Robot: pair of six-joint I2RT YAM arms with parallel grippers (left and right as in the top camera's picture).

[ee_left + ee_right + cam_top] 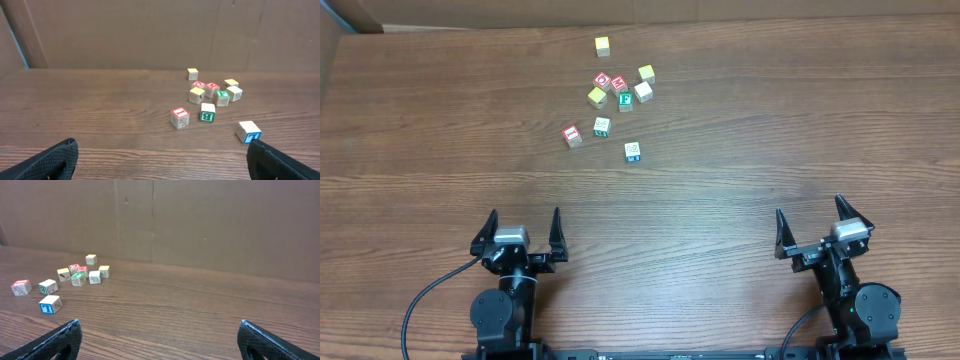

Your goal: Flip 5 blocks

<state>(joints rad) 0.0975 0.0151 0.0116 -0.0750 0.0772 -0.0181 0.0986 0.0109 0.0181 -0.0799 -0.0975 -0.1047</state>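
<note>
Tiny pale wooden alphabet cubes lie flat on the surface [770, 120]. The green-F cube [625, 100] and pale-topped cube [643, 91] sit in the far cluster. The green-printed cube [602, 126], red-I cube [572, 135] and blue-printed cube [633, 151] lie nearer, apart.

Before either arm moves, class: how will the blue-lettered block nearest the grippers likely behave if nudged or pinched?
The blue-lettered block looks like a small wooden cube: probably rigid and light. Flat faces suggest it would slide or tip rather than roll.

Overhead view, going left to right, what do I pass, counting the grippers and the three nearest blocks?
Left gripper, red I block, green-print block, blue-print block, right gripper. The farther cluster overlaps these, so it is left out.
</note>
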